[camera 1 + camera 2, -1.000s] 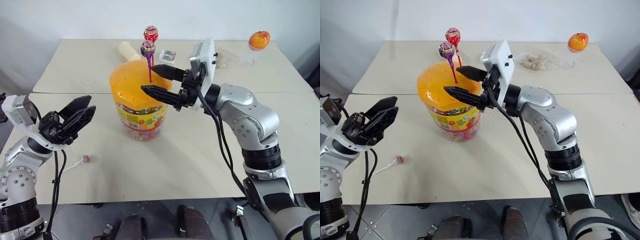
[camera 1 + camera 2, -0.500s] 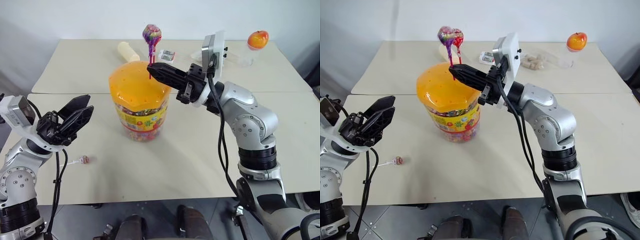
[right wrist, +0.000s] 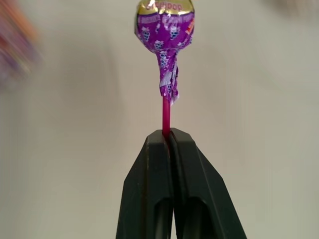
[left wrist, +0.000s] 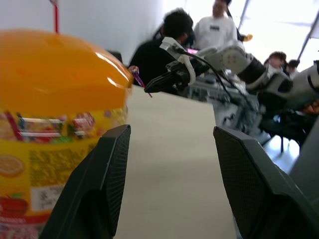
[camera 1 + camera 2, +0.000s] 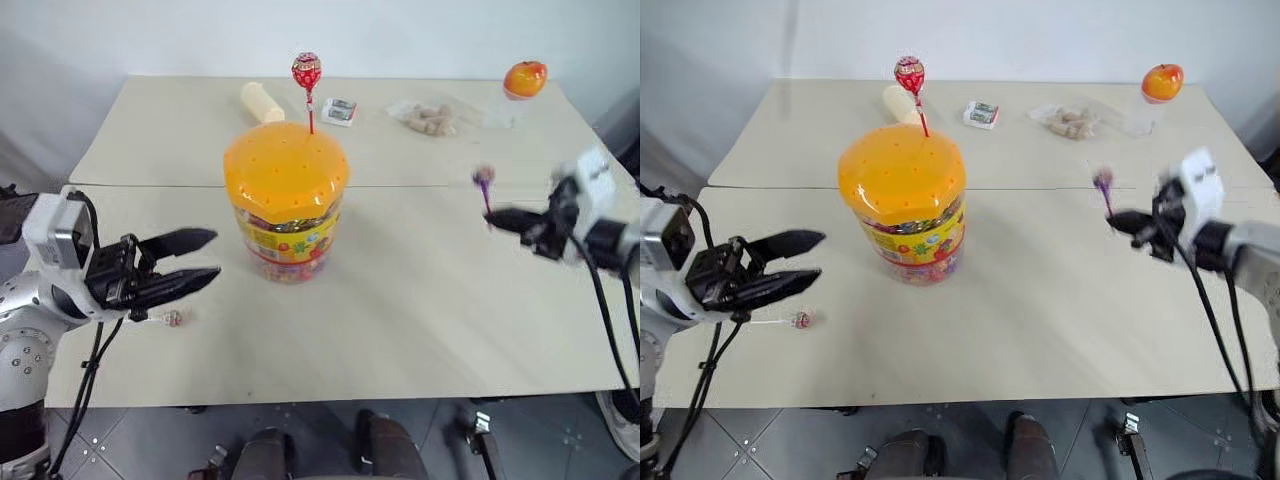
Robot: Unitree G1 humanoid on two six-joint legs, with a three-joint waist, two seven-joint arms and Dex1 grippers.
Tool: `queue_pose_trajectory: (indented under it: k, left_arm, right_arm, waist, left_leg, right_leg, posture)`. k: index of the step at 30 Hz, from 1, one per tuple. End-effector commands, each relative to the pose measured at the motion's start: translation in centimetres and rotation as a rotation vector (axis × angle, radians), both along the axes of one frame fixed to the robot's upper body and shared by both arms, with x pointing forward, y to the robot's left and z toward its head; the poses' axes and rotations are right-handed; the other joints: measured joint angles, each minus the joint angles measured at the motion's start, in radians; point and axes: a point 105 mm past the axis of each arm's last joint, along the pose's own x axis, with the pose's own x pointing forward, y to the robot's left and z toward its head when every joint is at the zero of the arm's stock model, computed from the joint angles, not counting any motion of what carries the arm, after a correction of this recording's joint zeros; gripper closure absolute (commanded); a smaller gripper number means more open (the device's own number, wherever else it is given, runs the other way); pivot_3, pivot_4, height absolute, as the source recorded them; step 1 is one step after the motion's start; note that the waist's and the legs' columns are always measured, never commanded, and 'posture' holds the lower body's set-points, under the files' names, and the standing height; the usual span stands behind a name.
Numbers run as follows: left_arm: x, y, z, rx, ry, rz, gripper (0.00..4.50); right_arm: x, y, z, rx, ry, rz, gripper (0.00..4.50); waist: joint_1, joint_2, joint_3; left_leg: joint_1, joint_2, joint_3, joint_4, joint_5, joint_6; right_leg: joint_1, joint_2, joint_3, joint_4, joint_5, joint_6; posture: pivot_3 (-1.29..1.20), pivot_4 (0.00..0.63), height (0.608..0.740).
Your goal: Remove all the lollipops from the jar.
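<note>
- right gripper [image 3: 167,137] clamped on magenta stick of purple lollipop [image 3: 166,22], held over table [image 5: 400,300] well right of jar [image 5: 285,200]
- left gripper [image 5: 205,257] jaws apart, empty, left of jar
- red lollipop [image 5: 305,68] upright in orange lid
- pink lollipop [image 5: 172,318] lies on table under left gripper

Even, soft light falls over the pale counter [image 5: 400,300] with faint shadows. The right tool [image 5: 500,218] is smeared by motion blur; bright windows glare behind the left tool [image 4: 169,174].
</note>
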Motion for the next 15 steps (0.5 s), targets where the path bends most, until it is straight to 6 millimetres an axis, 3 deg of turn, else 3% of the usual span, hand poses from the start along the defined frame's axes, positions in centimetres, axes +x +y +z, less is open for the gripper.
queue_pose_trajectory:
  k: [1,4,7,9,12,15]
  left_arm:
    - [0.1,-0.1,-0.2,0.019,-0.023,-0.01,1.69]
    - [0.3,-0.3,-0.3,0.016,-0.021,-0.007,1.69]
    - [0.2,-0.3,-0.2,0.016,-0.027,-0.008,1.69]
    - [0.2,-0.2,0.0,0.017,-0.03,-0.007,1.69]
    - [0.3,0.2,0.4,-0.008,-0.041,0.013,1.69]
    - [0.7,0.7,1.7,-0.131,-0.055,0.061,1.69]
  right_arm:
    - [-0.3,-1.8,-2.5,-0.128,0.048,-0.021,4.47]
    - [-0.3,-2.9,-4.3,-0.159,0.071,-0.05,4.47]
    - [-0.7,-3.9,-6.1,-0.237,0.087,-0.008,3.85]
    - [-0.9,-3.6,-6.1,-0.184,0.084,0.019,3.21]
    - [-0.8,-2.4,-4.0,-0.104,-0.019,0.124,2.11]
    - [-1.3,1.5,1.5,0.077,-0.302,0.392,1.17]
  waist:
    - [-0.001,0.0,0.0]
    - [0.001,0.001,0.0]
    - [0.004,0.001,0.0]
    - [0.005,0.001,0.0]
    - [0.007,0.001,0.0]
    - [0.007,0.001,0.0]
  left_leg:
    - [0.0,0.0,0.0,0.001,0.0,0.0]
    - [0.001,0.0,0.001,0.002,0.0,0.001]
    - [0.001,0.001,0.001,0.002,0.0,0.0]
    - [0.001,0.001,0.0,0.001,0.0,0.0]
    - [0.0,0.002,0.0,0.001,0.0,0.0]
    - [0.0,0.002,0.0,0.002,0.0,0.0]
  right_leg:
    - [0.0,0.0,0.0,0.0,0.0,-0.001]
    - [0.001,0.0,0.002,0.001,0.001,-0.001]
    - [0.0,0.0,0.002,0.002,0.001,-0.001]
    - [0.0,0.0,0.0,0.002,0.001,-0.001]
    - [0.0,0.0,-0.001,0.001,0.001,-0.001]
    - [0.001,0.001,-0.001,0.001,0.001,-0.001]
  posture:
    - [0.0,0.15,0.74]
    - [0.0,0.15,0.74]
    - [0.0,0.15,0.74]
    - [0.0,0.15,0.74]
    - [0.0,0.15,0.74]
    - [0.0,0.15,0.74]
